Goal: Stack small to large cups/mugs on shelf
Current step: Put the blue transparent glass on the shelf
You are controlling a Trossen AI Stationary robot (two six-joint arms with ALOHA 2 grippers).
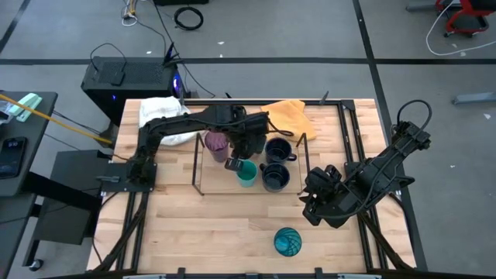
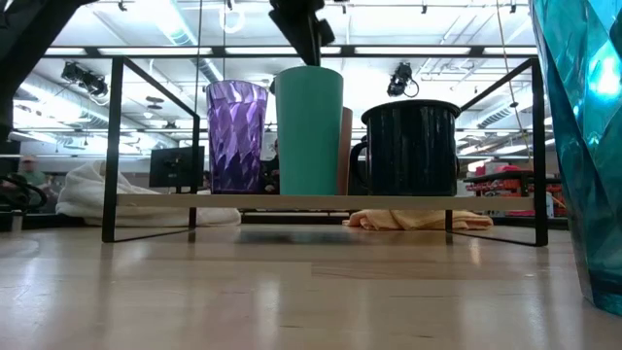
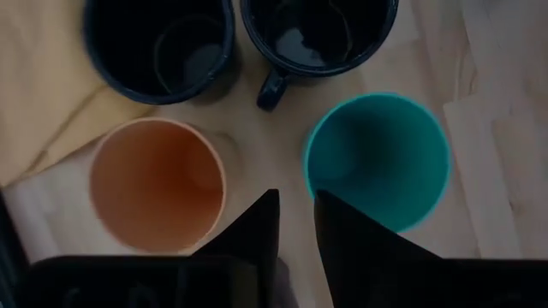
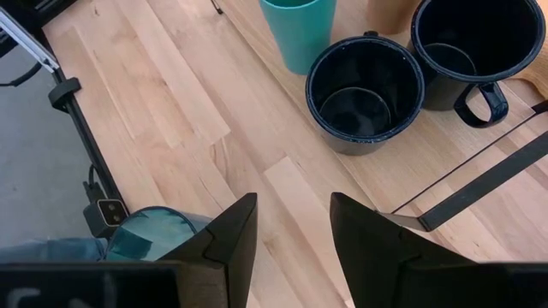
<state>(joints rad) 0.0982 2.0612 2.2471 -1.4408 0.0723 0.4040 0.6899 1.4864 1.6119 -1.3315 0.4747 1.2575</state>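
Nearest the low camera, the patterned cup (image 2: 583, 146) fills the right edge; from above it stands alone on the surface (image 1: 194, 232) near the front edge (image 1: 287, 242), well apart from the shelf (image 1: 198, 167).

On the shelf board, the low view shows the purple tumbler (image 2: 236, 136) at left, the teal cup (image 2: 309, 129) in the middle and a navy mug (image 2: 410, 148) at right, all upright. From above, the tumbler (image 1: 216, 142) sits toward the back left, the teal cup (image 1: 246, 173) at the front, the front mug (image 1: 275, 177) just beside it, and the back mug (image 1: 278, 149) behind that one. The orange cup (image 3: 157, 184) shows clearly only in the left wrist view, just beside the teal cup (image 3: 378, 160), with both mugs (image 3: 158, 47) (image 3: 318, 34) beyond.

Left tool (image 1: 235, 161) hangs over the shelf between the orange and teal cups; its fingers (image 3: 257, 227) stand a narrow gap apart, holding nothing. Right tool (image 1: 314, 203) hovers over the surface off the shelf's right end, fingers (image 4: 229, 235) partly open and empty, looking toward the front mug (image 4: 366, 92).

A yellow cloth (image 1: 287, 116) and a white cloth (image 1: 164, 116) lie behind the shelf.
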